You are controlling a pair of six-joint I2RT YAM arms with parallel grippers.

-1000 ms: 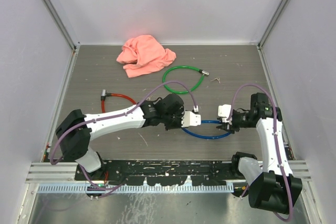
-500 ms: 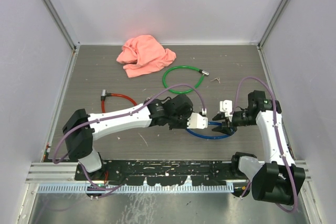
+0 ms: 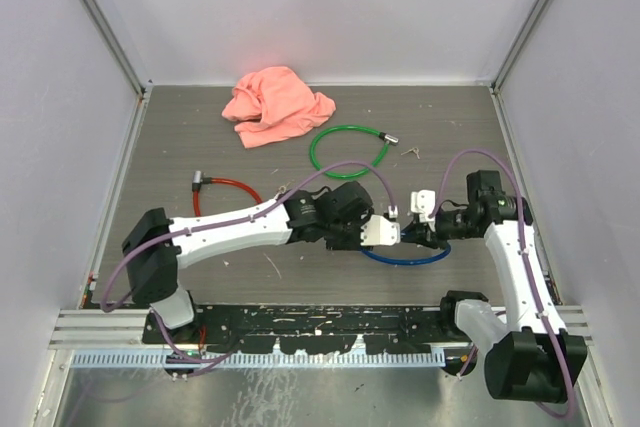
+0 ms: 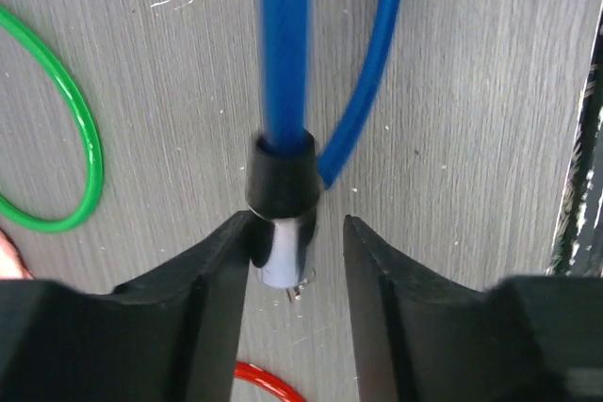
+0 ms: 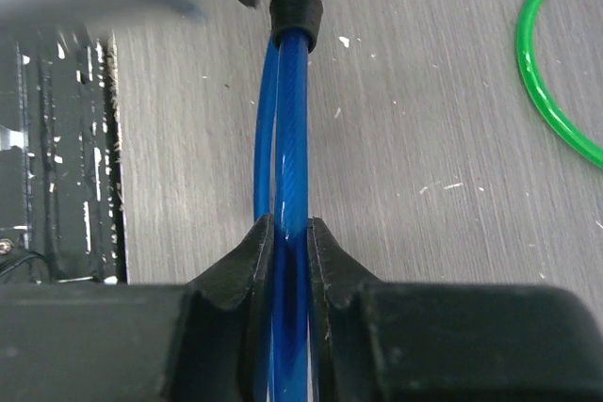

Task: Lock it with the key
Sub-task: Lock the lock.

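Observation:
A blue cable lock lies in a loop near the front right of the table. My right gripper is shut on the blue cable and holds it well above the table. The cable's black collar and silver lock cylinder point at my left gripper. That gripper is open, with the cylinder between its fingers and against the left finger. A small metal piece lies on the table beyond the cylinder's end. I cannot tell whether it is the key.
A green cable loop lies behind the grippers, with a small metal bit to its right. A red cable lies at the left and a pink cloth at the back. A black rail runs along the near edge.
My left gripper has moved right, up to the right gripper. The right gripper has shifted left with the cable, and the lock's end now sits between the left fingers.

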